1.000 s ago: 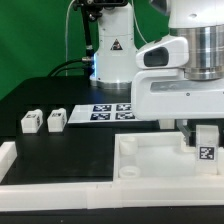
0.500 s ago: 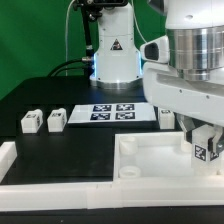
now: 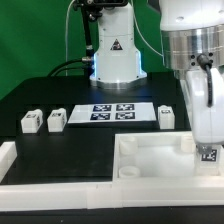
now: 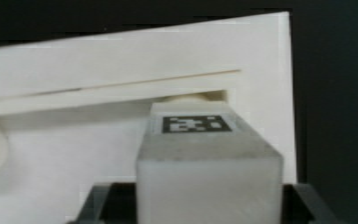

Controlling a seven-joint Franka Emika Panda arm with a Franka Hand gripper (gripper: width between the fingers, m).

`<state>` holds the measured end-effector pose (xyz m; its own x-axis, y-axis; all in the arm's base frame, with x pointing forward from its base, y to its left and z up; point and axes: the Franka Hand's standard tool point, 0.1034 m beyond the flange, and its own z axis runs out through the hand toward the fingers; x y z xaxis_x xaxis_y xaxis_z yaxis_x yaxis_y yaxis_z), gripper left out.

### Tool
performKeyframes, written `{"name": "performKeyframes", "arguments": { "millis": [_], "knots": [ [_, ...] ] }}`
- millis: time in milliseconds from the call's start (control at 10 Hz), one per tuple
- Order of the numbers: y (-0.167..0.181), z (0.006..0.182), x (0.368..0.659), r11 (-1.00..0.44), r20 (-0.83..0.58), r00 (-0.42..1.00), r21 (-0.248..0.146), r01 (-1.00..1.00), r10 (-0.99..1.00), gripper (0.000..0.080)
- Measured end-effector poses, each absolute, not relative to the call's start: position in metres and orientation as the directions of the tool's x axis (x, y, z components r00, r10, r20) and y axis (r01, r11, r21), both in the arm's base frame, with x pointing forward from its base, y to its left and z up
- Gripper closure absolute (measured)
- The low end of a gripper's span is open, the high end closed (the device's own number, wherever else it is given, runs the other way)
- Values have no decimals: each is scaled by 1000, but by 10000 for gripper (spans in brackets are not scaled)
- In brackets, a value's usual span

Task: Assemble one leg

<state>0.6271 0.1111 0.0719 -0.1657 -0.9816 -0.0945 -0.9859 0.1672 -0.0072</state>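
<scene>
My gripper (image 3: 208,150) is shut on a white leg (image 3: 209,153) with a black-and-white tag. It holds the leg upright over the right side of the large white tray-like part (image 3: 150,150), at the exterior view's right. In the wrist view the leg (image 4: 208,160) fills the space between my dark fingers (image 4: 108,203), tag facing the camera, with the tray's white surface (image 4: 87,80) behind it. Three more legs lie on the black table: two (image 3: 32,121) (image 3: 56,119) at the left and one (image 3: 166,116) right of the marker board.
The marker board (image 3: 112,112) lies flat mid-table. The robot base (image 3: 112,60) stands behind it. A white raised border (image 3: 60,190) runs along the table's front and left edges.
My wrist has turned and the gripper has turned with the leg, over the same spot of the tray. The leg near the marker board's right end has come into view.
</scene>
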Motion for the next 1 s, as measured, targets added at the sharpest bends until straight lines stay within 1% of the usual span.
{"name": "performKeyframes", "arguments": {
  "millis": [100,200,300,400,500,600,800,900,1000],
  "knots": [
    [111,72,627,126,-93,-125,-12,-992,-988,506],
    [111,72,627,98,-93,-96,-14,-995,-991,428],
    [112,71,627,95,-93,-93,-15,-995,-991,292],
    [111,70,629,-63,-85,66,-37,-997,-994,292],
    [113,70,629,-242,-77,246,-55,-969,-966,176],
    [115,71,629,-393,-69,397,-68,-917,-915,157],
    [114,71,629,-574,-52,579,-79,-815,-814,151],
    [114,71,629,-620,-47,625,-82,-780,-779,151],
    [113,70,629,-722,-35,726,-86,-687,-687,150]
  ]
}}
